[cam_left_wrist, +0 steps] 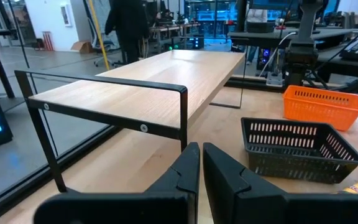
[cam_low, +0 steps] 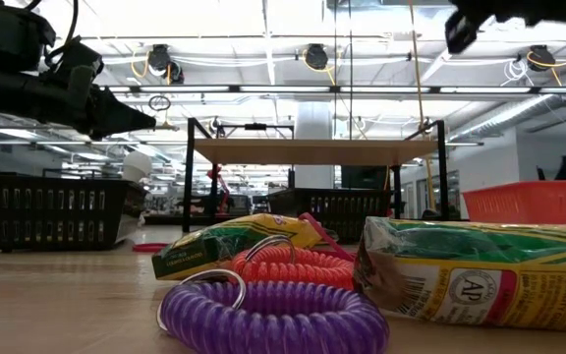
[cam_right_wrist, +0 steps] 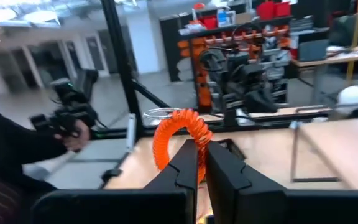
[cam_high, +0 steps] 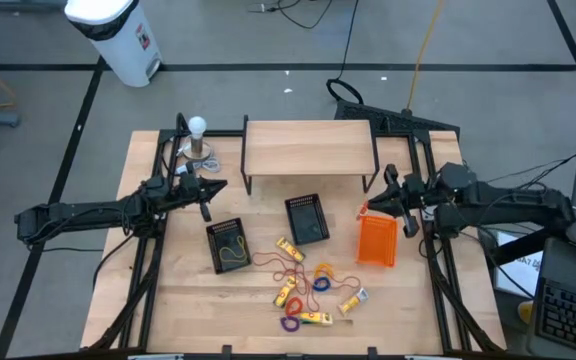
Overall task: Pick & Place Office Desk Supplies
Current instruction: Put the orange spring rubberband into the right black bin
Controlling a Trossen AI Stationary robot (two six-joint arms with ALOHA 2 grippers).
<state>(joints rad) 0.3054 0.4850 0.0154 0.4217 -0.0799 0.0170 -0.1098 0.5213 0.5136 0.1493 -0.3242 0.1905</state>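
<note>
Purple coil (cam_low: 273, 317) lies closest in the low view, beside a yellow packet (cam_low: 480, 275). My right gripper (cam_right_wrist: 199, 163) pinches an orange coil (cam_right_wrist: 178, 134) held up above the orange basket (cam_high: 377, 241) — not yet dropped in. My left gripper (cam_left_wrist: 201, 168) hangs pressed together, empty, near the wooden shelf (cam_high: 308, 147). One black basket (cam_high: 228, 244) already holds a loop or two; most supplies remain loose. Baskets: three — two black, one orange. Loose packets: four.

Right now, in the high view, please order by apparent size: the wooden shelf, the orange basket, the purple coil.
1. wooden shelf, clearly largest.
2. orange basket.
3. purple coil, smallest.
The overhead camera sees all three similarly, so the ranking looks reliable.
</note>
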